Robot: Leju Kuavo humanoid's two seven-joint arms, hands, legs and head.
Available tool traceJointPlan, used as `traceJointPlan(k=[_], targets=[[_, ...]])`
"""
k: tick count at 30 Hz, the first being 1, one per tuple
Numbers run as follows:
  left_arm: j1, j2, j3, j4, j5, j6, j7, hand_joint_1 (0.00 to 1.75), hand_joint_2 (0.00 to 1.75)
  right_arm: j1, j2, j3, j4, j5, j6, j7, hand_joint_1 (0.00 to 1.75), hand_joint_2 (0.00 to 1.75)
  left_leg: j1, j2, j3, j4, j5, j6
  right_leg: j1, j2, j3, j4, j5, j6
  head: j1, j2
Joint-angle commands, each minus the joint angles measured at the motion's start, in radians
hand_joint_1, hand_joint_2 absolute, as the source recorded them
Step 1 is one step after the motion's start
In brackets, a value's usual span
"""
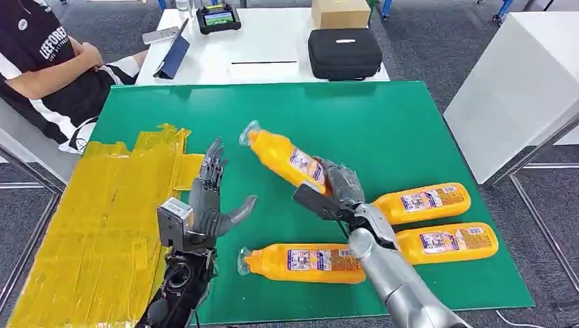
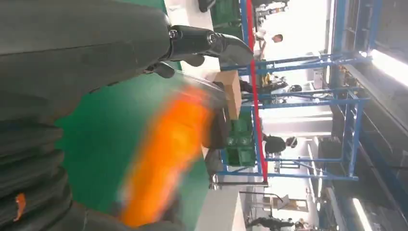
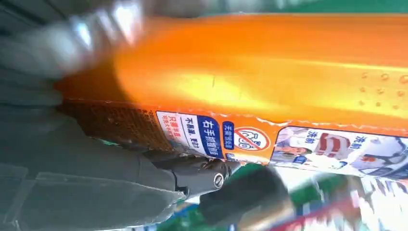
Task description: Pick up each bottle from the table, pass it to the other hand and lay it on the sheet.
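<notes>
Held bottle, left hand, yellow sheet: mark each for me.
Held bottle point(image 1: 280, 156), head view, on its orange body above the label.
Left hand point(image 1: 208, 205), head view, on the palm.
Yellow sheet point(image 1: 102, 225), head view, on its bare middle.

Glossy orange plastic bottle point(image 1: 287, 161) with paper-looking label; matt green table mat point(image 1: 382, 123); crinkled, probably taped yellow sheet point(image 1: 95, 225).

1. A grey carpeted floor point(image 1: 478, 41) is showing around the furniture.
2. A white table point(image 1: 273, 48) is standing behind the green one, carrying a black zipped case point(image 1: 344, 52), a cardboard box point(image 1: 340, 11), a handheld controller point(image 1: 218, 18) and a dark tablet cover point(image 1: 174, 56).
3. A white cabinet point(image 1: 512, 89) is sitting to the right.
4. A person point(image 1: 48, 61) is sitting at the left (arms folded).
5. Blue metal racking point(image 2: 308, 101) is standing under bright ceiling lights point(image 2: 389, 65).
</notes>
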Motion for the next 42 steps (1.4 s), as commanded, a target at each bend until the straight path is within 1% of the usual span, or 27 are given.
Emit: traceJointPlan(k=[1, 4, 7, 8, 14, 15, 16, 17, 20, 21, 22, 23, 24, 25, 26, 27, 29, 32, 33, 34, 35, 36, 37, 38, 40, 41, 42], targets=[[-0.062, 0.055, -0.04, -0.015, -0.006, -0.034, 0.105, 0.0, 1.75, 0.146, 0.078, -0.244, -0.261, -0.35, -0.022, -0.218, 1.75, 1.75, 0.001, 0.0, 0.005, 0.0, -0.003, -0.003, 0.001, 0.001, 0.006, 0.0, -0.003, -0.002, 0.0, 0.0], [-0.1, 0.067, -0.053, 0.004, 0.02, -0.085, 0.169, 0.0, 1.75, 0.162, 0.092, -0.239, -0.288, -0.431, -0.01, -0.26, 1.75, 1.75, 0.001, 0.0, 0.003, 0.001, -0.002, -0.003, 0.001, 0.0, 0.003, 0.0, -0.002, -0.002, 0.0, 0.0], [-0.15, 0.069, -0.06, 0.033, 0.043, -0.106, 0.191, 0.0, 1.75, 0.152, 0.098, -0.21, -0.297, -0.449, 0.009, -0.267, 1.75, 1.75, 0.001, 0.0, 0.004, 0.001, -0.002, -0.003, 0.001, 0.001, 0.004, 0.001, -0.002, -0.002, 0.0, 0.0], [-0.154, 0.068, -0.06, 0.034, 0.045, -0.107, 0.193, 0.0, 1.75, 0.15, 0.1, -0.208, -0.298, -0.45, 0.01, -0.266, 1.75, 1.75, 0.0, 0.001, 0.002, 0.001, -0.001, -0.002, 0.0, 0.001, 0.001, 0.001, -0.001, -0.002, 0.0, 0.0], [-0.152, 0.07, -0.065, 0.034, 0.047, -0.107, 0.194, 0.0, 1.75, 0.146, 0.096, -0.206, -0.293, -0.455, 0.011, -0.264, 1.75, 1.75, 0.0, 0.002, 0.003, 0.0, -0.001, -0.002, 0.0, 0.001, 0.002, 0.0, -0.001, -0.001, 0.0, 0.0], [-0.152, 0.07, -0.065, 0.034, 0.047, -0.107, 0.194, 0.0, 1.75, 0.146, 0.096, -0.206, -0.293, -0.455, 0.011, -0.264, 1.75, 1.75, 0.001, 0.002, 0.005, 0.0, -0.002, -0.003, 0.001, 0.002, 0.005, -0.001, -0.002, -0.002, 0.0, 0.0], [-0.153, 0.071, -0.068, 0.034, 0.053, -0.109, 0.195, 0.0, 1.75, 0.146, 0.095, -0.202, -0.292, -0.457, 0.016, -0.265, 1.75, 1.75, 0.0, 0.002, 0.003, -0.001, -0.001, -0.002, 0.0, 0.002, 0.003, -0.001, -0.001, -0.001, 0.0, 0.0], [-0.16, 0.073, -0.075, 0.036, 0.07, -0.126, 0.199, 0.0, 1.75, 0.144, 0.093, -0.187, -0.293, -0.457, 0.03, -0.269, 1.75, 1.75, 0.0, 0.002, 0.005, 0.0, -0.002, -0.003, 0.0, 0.002, 0.005, 0.0, -0.002, -0.002, 0.0, 0.0], [-0.169, 0.073, -0.093, 0.035, 0.11, -0.167, 0.212, 0.0, 1.75, 0.146, 0.093, -0.121, -0.287, -0.431, 0.082, -0.277, 1.75, 1.75, 0.0, 0.002, 0.002, 0.0, -0.001, -0.002, 0.0, 0.002, 0.002, 0.0, -0.001, -0.001, 0.0, 0.0], [-0.171, 0.076, -0.104, 0.03, 0.125, -0.176, 0.214, 0.0, 1.75, 0.146, 0.092, -0.08, -0.28, -0.409, 0.101, -0.276, 1.73, 1.75, 0.001, 0.003, 0.009, 0.0, -0.004, -0.005, 0.001, 0.004, 0.009, 0.0, -0.004, -0.003, 0.0, 0.0], [-0.173, 0.077, -0.111, 0.027, 0.131, -0.179, 0.214, 0.0, 1.75, 0.145, 0.094, -0.056, -0.274, -0.393, 0.108, -0.275, 1.71, 1.75, 0.001, 0.002, 0.006, 0.0, -0.002, -0.004, 0.001, 0.003, 0.006, 0.0, -0.002, -0.002, 0.0, 0.0], [-0.177, 0.077, -0.117, 0.023, 0.139, -0.184, 0.213, 0.0, 1.75, 0.142, 0.094, -0.026, -0.265, -0.37, 0.112, -0.277, 1.73, 1.75, 0.001, 0.003, 0.004, 0.0, -0.001, -0.003, 0.001, 0.003, 0.003, 0.0, -0.001, -0.002, 0.0, 0.0], [-0.185, 0.078, -0.13, 0.019, 0.147, -0.187, 0.214, 0.0, 1.75, 0.135, 0.095, 0.008, -0.251, -0.346, 0.116, -0.272, 1.75, 1.75, 0.001, 0.004, 0.006, 0.0, -0.002, -0.004, 0.001, 0.005, 0.005, 0.0, -0.002, -0.003, 0.0, 0.0], [-0.191, 0.077, -0.136, 0.017, 0.149, -0.188, 0.215, 0.0, 1.75, 0.132, 0.098, 0.022, -0.243, -0.337, 0.118, -0.271, 1.71, 1.75, 0.001, 0.004, 0.003, 0.0, -0.001, -0.003, 0.001, 0.004, 0.002, 0.0, -0.001, -0.002, 0.0, 0.0], [-0.198, 0.076, -0.144, 0.016, 0.16, -0.191, 0.217, 0.0, 1.75, 0.128, 0.098, 0.045, -0.227, -0.33, 0.131, -0.267, 1.71, 1.75, 0.001, 0.005, 0.005, 0.0, -0.002, -0.004, 0.001, 0.005, 0.004, 0.0, -0.001, -0.002, 0.0, 0.0], [-0.206, 0.079, -0.156, 0.012, 0.172, -0.191, 0.222, 0.0, 1.75, 0.123, 0.096, 0.081, -0.206, -0.296, 0.129, -0.258, 1.75, 1.75, 0.001, 0.004, 0.003, 0.0, -0.001, -0.003, 0.001, 0.004, 0.002, 0.0, -0.001, -0.002, 0.0, 0.0], [-0.21, 0.08, -0.165, 0.005, 0.188, -0.188, 0.228, 0.0, 1.75, 0.123, 0.099, 0.126, -0.179, -0.268, 0.133, -0.261, 1.75, 1.75, 0.001, 0.003, 0.003, 0.0, -0.001, -0.003, 0.001, 0.003, 0.002, 0.0, -0.001, -0.002, 0.0, 0.0], [-0.208, 0.088, -0.167, -0.011, 0.215, -0.186, 0.234, 0.0, 1.75, 0.121, 0.102, 0.192, -0.139, -0.214, 0.125, -0.253, 1.75, 1.75, 0.002, 0.005, 0.006, 0.0, -0.002, -0.004, 0.002, 0.005, 0.005, -0.001, -0.002, -0.002, 0.0, 0.0], [-0.207, 0.091, -0.168, -0.016, 0.218, -0.187, 0.235, 0.0, 1.75, 0.12, 0.105, 0.198, -0.131, -0.211, 0.118, -0.252, 1.75, 1.75, 0.001, 0.005, 0.004, 0.0, -0.001, -0.003, 0.001, 0.005, 0.003, -0.001, -0.001, -0.002, 0.0, 0.0], [-0.207, 0.091, -0.168, -0.016, 0.218, -0.187, 0.235, 0.0, 1.75, 0.12, 0.105, 0.198, -0.131, -0.211, 0.118, -0.252, 1.75, 1.75, 0.002, 0.006, 0.008, 0.0, -0.003, -0.004, 0.001, 0.006, 0.006, -0.001, -0.002, -0.002, 0.0, 0.0], [-0.207, 0.093, -0.169, -0.018, 0.222, -0.187, 0.235, 0.0, 1.75, 0.116, 0.104, 0.203, -0.122, -0.209, 0.119, -0.251, 1.75, 1.75, 0.001, 0.004, 0.003, -0.001, -0.001, -0.003, 0.001, 0.004, 0.002, 0.0, 0.0, -0.001, 0.0, 0.0], [-0.206, 0.095, -0.171, -0.02, 0.224, -0.188, 0.234, 0.0, 1.75, 0.113, 0.104, 0.208, -0.116, -0.208, 0.121, -0.25, 1.75, 1.75, 0.002, 0.005, 0.01, 0.0, -0.004, -0.005, 0.001, 0.006, 0.009, -0.001, -0.003, -0.003, 0.0, 0.0], [-0.205, 0.096, -0.172, -0.024, 0.227, -0.188, 0.234, 0.0, 1.75, 0.11, 0.104, 0.212, -0.11, -0.206, 0.123, -0.248, 1.75, 1.75, 0.001, 0.002, 0.002, 0.0, 0.0, -0.002, 0.001, 0.002, 0.001, 0.0, 0.0, -0.001, 0.0, 0.0], [-0.205, 0.097, -0.175, -0.028, 0.231, -0.188, 0.233, 0.0, 1.75, 0.107, 0.103, 0.219, -0.103, -0.201, 0.123, -0.243, 1.75, 1.75, 0.001, 0.003, 0.005, 0.0, -0.002, -0.003, 0.001, 0.004, 0.005, 0.0, -0.002, -0.002, 0.0, 0.0], [-0.205, 0.1, -0.181, -0.037, 0.238, -0.19, 0.234, 0.0, 1.75, 0.103, 0.103, 0.234, -0.094, -0.188, 0.124, -0.236, 1.75, 1.75, 0.001, 0.004, 0.004, 0.0, -0.001, -0.003, 0.001, 0.004, 0.003, 0.0, -0.001, -0.002, 0.0, 0.0], [-0.209, 0.1, -0.186, -0.04, 0.249, -0.194, 0.24, 0.0, 1.75, 0.097, 0.102, 0.248, -0.082, -0.176, 0.124, -0.221, 1.75, 1.75, 0.002, 0.004, 0.006, 0.0, -0.003, -0.004, 0.001, 0.005, 0.006, 0.0, -0.002, -0.002, 0.0, 0.0], [-0.213, 0.102, -0.191, -0.044, 0.254, -0.195, 0.241, 0.0, 1.75, 0.09, 0.102, 0.257, -0.073, -0.169, 0.123, -0.214, 1.75, 1.75, 0.002, 0.003, 0.003, 0.0, -0.001, -0.003, 0.001, 0.003, 0.002, 0.0, -0.001, -0.002, 0.0, 0.0]])
